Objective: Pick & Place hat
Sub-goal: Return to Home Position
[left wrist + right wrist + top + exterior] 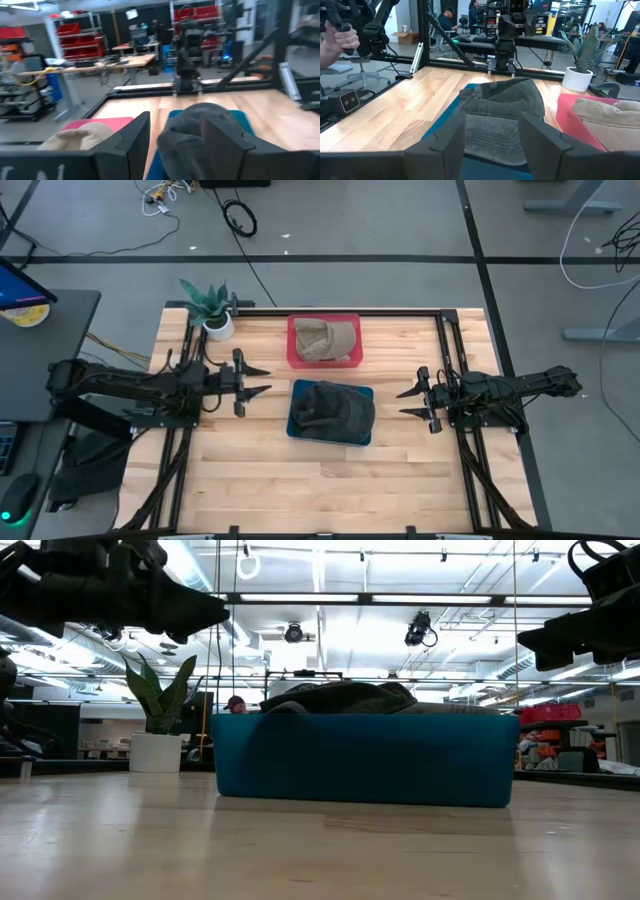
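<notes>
Seen from above, both arms lie stretched almost level across the wooden table [250, 480], each reaching inward from its own side. The left gripper [263, 380] hangs just short of the two bins, its fingers spread apart and holding nothing. The right gripper [402, 403] faces it from the far side of the blue bin [360, 390], likewise spread and empty. The black cap [332, 412] lies in the blue bin. A brown cap [325, 338] fills the red bin [292, 340], which sits just apart from the blue one (on the side toward the potted plant [212, 308] at the table's corner).

From table height, the black cap bulges over the blue bin's rim, and both grippers hang well above the tabletop, one to each side of the bin.

In the left wrist view, that arm's fingers [132, 142] stand apart, with the black cap showing through the gap and the brown cap off to one side.

In the right wrist view, the fingers [540, 137] are parted too, framing the black cap. A person's hand [337, 37] shows beyond the table's edge.
</notes>
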{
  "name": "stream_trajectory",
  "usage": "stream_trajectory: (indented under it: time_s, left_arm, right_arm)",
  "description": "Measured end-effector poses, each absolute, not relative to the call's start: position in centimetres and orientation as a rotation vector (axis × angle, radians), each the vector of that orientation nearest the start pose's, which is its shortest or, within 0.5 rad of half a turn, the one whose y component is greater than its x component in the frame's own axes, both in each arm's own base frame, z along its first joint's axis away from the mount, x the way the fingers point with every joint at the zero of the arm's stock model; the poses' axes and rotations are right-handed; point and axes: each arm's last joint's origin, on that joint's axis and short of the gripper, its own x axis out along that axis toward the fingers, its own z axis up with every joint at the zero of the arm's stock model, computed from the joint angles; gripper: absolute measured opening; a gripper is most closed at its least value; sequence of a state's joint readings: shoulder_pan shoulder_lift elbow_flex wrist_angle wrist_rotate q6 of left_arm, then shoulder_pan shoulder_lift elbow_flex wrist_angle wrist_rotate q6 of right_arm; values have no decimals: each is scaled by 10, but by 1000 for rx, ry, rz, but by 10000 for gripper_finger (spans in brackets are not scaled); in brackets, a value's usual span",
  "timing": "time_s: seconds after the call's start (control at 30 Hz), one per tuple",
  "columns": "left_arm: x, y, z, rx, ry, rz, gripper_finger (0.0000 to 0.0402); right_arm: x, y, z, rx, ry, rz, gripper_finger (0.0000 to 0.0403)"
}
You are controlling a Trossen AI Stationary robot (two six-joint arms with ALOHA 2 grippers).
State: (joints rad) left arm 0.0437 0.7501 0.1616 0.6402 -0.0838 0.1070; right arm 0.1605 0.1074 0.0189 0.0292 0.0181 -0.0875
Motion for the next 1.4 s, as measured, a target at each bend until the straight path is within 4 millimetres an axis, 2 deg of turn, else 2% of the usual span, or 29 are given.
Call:
stream_trajectory:
  time_s: [0.4,0.93,1.27,1.4]
  left_arm:
    - [129,16,195,76,-167,178,177]
    - [89,12,207,76,-315,167,177]
    - [90,12,204,67,-255,176,177]
    - [93,13,191,70,-208,181,177]
  right_arm:
    - [102,16,164,-93,53,145,185]
    - [102,16,164,-93,53,145,185]
    - [102,16,164,-93,53,145,185]
    - [102,16,164,-93,53,145,185]
